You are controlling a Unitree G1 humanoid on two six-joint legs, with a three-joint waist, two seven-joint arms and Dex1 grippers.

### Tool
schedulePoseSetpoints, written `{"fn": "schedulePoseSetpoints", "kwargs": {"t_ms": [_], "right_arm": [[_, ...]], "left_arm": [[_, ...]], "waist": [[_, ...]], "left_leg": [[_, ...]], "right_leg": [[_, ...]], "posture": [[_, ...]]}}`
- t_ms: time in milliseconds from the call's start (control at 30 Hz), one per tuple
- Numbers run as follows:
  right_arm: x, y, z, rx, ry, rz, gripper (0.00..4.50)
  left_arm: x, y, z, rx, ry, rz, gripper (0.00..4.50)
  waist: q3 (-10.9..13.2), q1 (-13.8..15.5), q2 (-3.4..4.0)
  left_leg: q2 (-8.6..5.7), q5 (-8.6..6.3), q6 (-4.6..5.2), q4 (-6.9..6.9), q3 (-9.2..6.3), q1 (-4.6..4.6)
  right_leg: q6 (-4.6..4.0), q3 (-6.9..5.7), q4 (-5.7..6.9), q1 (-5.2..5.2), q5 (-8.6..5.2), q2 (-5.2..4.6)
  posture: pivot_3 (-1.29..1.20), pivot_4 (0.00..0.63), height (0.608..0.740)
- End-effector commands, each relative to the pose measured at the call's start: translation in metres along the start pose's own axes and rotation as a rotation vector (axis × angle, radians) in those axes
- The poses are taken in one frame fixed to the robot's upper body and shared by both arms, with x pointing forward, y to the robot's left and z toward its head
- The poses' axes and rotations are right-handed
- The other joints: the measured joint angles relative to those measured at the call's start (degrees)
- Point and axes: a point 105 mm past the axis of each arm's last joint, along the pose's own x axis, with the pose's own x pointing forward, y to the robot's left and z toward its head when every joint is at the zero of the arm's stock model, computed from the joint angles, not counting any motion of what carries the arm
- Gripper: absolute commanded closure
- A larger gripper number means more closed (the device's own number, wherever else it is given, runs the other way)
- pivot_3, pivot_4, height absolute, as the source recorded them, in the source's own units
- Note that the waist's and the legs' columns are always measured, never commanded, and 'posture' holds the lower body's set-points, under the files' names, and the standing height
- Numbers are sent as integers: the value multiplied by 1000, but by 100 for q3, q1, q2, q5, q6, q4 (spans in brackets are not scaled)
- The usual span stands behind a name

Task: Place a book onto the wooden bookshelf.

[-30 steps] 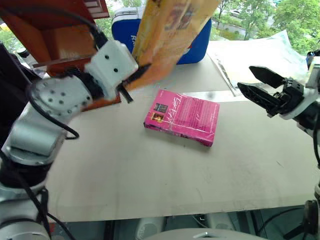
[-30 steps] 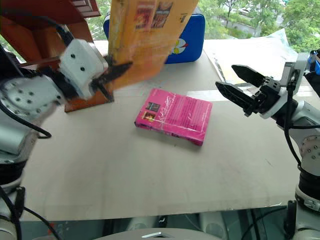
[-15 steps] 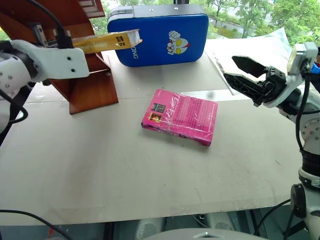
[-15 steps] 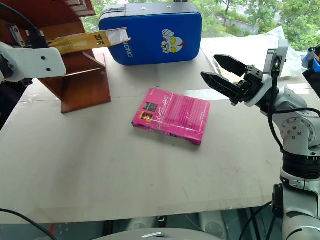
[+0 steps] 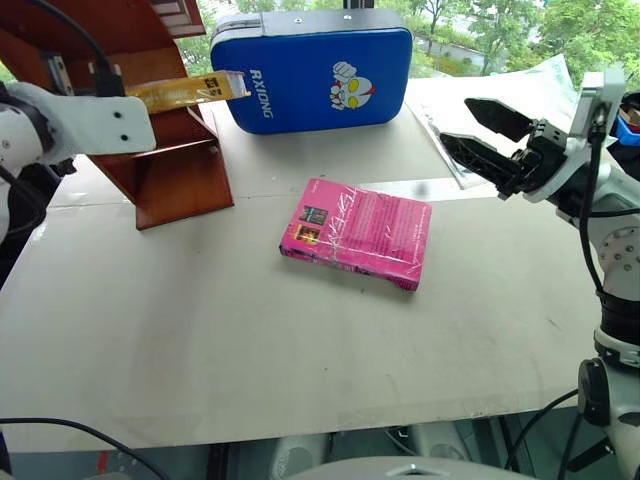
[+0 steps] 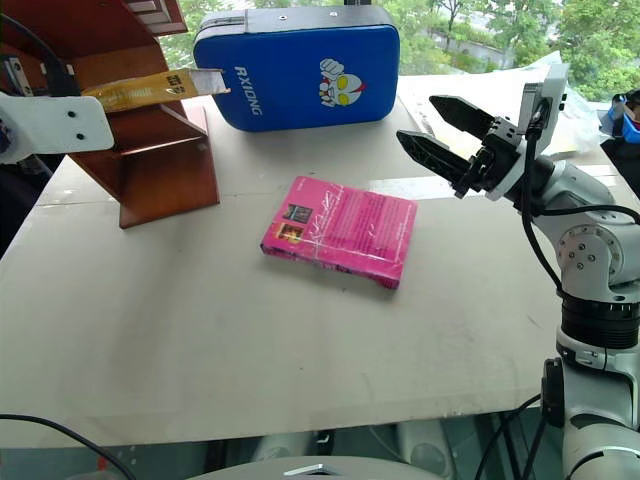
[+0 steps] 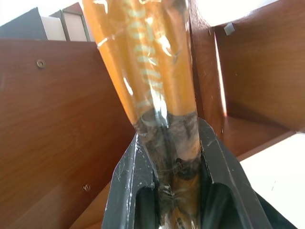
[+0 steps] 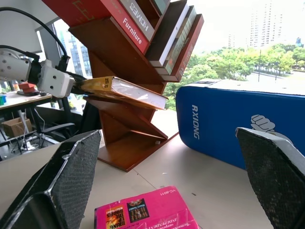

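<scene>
We pinch the book point(image 5: 185, 90) by its spine end in the left gripper point(image 7: 174, 157) | glossy wrap, likely slippery, stiff, fairly heavy | right gripper point(image 6: 440, 125) spread, empty | wooden bookshelf point(image 5: 175, 170) beside.

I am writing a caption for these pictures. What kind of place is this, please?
Probably an office or lab room high in a city building: a table by windows, trees and towers outside, a wooden bookshelf holding books, a desk behind.
</scene>
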Motion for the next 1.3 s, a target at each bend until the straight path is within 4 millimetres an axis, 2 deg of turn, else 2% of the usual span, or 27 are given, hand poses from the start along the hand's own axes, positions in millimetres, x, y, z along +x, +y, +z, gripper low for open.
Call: {"fn": "schedulePoseSetpoints", "kwargs": {"t_ms": [33,133,167,233,300,433,600,667,767,900,1000,1067,1133,1233,1300], "right_arm": [[2,7,16,-62,-32,22,0],[2,7,16,-62,-32,20,0],[2,7,16,-62,-32,20,0],[2,7,16,-63,-32,18,0],[1,7,15,-63,-31,13,0],[-1,6,15,-61,-28,5,0],[-2,5,12,-57,-25,2,0],[-5,4,7,-57,-3,-5,0],[-19,-2,-7,-73,53,-48,0],[-47,-11,-27,-95,134,-124,0],[-75,-12,-57,-144,280,-163,0],[-94,-13,-77,-178,358,-196,0],[-109,-17,-92,-223,410,-237,0],[-117,-22,-101,-219,401,-303,0],[-116,-22,-104,-225,394,-311,0]], "left_arm": [[-6,11,-12,3,56,5,4230],[-4,11,-14,-10,65,-9,4230],[-4,11,-13,-15,62,-8,3438],[-4,14,-8,-14,44,-1,2885],[-4,16,-6,-15,35,4,1806],[-8,16,-10,-35,55,-1,56],[-16,18,-12,-69,68,13,56],[-22,19,-3,-136,14,18,56],[-32,19,32,-350,-169,11,56],[-44,-2,81,-683,-433,-116,56],[-48,-32,117,-934,-596,-256,56],[-46,-62,136,-1048,-657,-329,56],[-46,-85,149,-1055,-685,-346,56],[-30,-84,150,-1286,-718,-222,56],[-20,-73,162,-1336,-799,-104,56]], "waist": [[0,-7,0],[0,-13,0],[0,-14,0],[0,-12,0],[0,-8,0],[0,-12,0],[0,-12,0],[-1,-11,-1],[-1,25,-2],[-1,30,-4],[-2,14,-2],[0,-4,-5],[-3,-50,-2],[-1,-66,-6],[-2,-46,-5]], "left_leg": [[0,0,0,2,0,1],[3,0,0,3,3,3],[4,0,0,3,3,3],[4,0,0,3,3,3],[5,0,0,4,3,3],[5,0,0,6,4,2],[6,0,0,6,3,2],[6,0,0,7,3,2],[8,0,0,9,1,0],[9,0,0,47,-5,-15],[10,-1,0,83,-10,-23],[11,-1,1,88,-10,-1],[16,-1,0,79,-11,29],[21,-1,0,87,-15,47],[21,0,-1,96,-20,53]], "right_leg": [[0,1,2,0,0,1],[0,4,5,0,0,5],[0,5,5,0,0,6],[0,5,6,-1,0,6],[-1,5,6,-1,0,7],[-1,6,6,-1,1,7],[-1,7,8,-1,1,7],[-1,7,9,-2,1,7],[-1,5,8,-1,0,6],[0,-5,11,6,0,5],[2,-4,21,9,1,6],[3,-2,17,32,0,7],[3,15,15,48,1,10],[-2,18,31,58,3,15],[-7,13,34,67,11,15]], "posture": [[0,150,740],[0,150,740],[0,150,740],[0,150,740],[0,150,740],[0,150,740],[0,150,740],[0,150,740],[0,150,740],[0,150,740],[0,150,740],[0,150,740],[0,150,740],[0,150,740],[0,150,740]]}}
